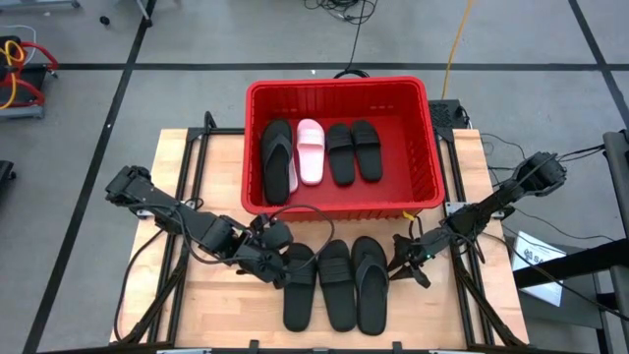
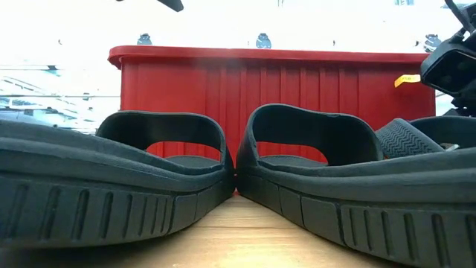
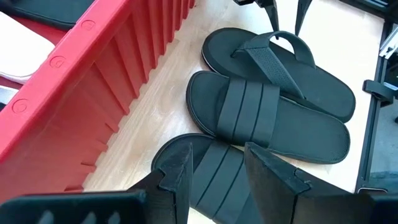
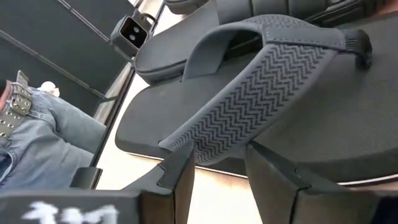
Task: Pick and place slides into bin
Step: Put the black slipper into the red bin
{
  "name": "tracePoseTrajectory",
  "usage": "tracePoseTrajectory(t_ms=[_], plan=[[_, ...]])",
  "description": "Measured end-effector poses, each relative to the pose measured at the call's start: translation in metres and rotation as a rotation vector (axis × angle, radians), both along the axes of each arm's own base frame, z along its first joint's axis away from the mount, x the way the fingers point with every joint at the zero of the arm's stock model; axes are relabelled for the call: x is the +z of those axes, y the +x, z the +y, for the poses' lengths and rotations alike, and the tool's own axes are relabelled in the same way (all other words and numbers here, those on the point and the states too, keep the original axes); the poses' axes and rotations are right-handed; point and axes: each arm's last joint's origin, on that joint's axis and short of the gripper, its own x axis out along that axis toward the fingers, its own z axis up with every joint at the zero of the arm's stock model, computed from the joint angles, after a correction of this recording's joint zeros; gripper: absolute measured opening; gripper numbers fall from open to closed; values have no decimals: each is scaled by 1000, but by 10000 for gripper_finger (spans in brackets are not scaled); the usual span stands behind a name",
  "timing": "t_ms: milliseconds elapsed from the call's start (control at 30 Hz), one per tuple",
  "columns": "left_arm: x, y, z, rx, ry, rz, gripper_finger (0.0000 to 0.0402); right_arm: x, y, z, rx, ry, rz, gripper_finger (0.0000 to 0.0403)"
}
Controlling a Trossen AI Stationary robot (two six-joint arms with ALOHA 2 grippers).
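1. Nearest the low camera, two black wide-strap slides (image 2: 119, 186) (image 2: 349, 186) fill the bottom of the frame, their edges touching at centre, with the red bin (image 2: 268, 82) behind them.
2. In the high view three black slides lie side by side at bottom centre: left (image 1: 299, 285), middle (image 1: 337, 283), and a thong-style one (image 1: 371, 282) on the right.
3. The bin (image 1: 257, 147) at upper centre already holds five slides, two pale pink (image 1: 311, 149).
4. The left gripper (image 3: 214, 165) hovers with fingers partly open over the left slide's strap.
5. The right gripper (image 4: 217, 158), fingers spread and empty, faces the thong strap (image 4: 261, 87).
6. The slides look light and flexible; the raised strap seems the best place to pinch.
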Motion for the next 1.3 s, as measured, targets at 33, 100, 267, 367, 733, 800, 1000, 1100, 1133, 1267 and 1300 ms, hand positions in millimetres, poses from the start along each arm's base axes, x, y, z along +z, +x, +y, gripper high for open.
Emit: tracePoseTrajectory(t_ms=[33, 100, 267, 367, 733, 800, 1000, 1100, 1133, 1267, 1300], plan=[[0, 0, 0, 0, 1, 0, 141, 0, 0, 0, 0, -1, 1, 130], [0, 0, 0, 1, 2, -1, 141, -1, 0, 0, 0, -2, 3, 130], [0, 0, 0, 2, 3, -2, 141, -1, 3, 1, 0, 10, -16, 130], [0, 0, 0, 3, 5, -2, 141, -3, 4, 2, 2, 11, -17, 130], [0, 0, 0, -6, 12, 0, 141, -7, 8, 6, 28, 37, -37, 130], [0, 0, 0, -12, 17, 1, 141, -8, 9, 6, 28, 42, -46, 130], [0, 0, 0, -19, 23, 3, 141, -10, 11, 8, 27, 51, -63, 130], [0, 0, 0, -19, 24, 3, 141, -10, 15, 9, 28, 52, -64, 130], [0, 0, 0, -19, 24, 3, 141, -10, 16, 10, 28, 53, -65, 128], [0, 0, 0, -18, 22, 3, 141, -10, 18, 11, 30, 48, -68, 105], [0, 0, 0, -18, 22, 3, 141, -10, 18, 11, 31, 47, -69, 94]])
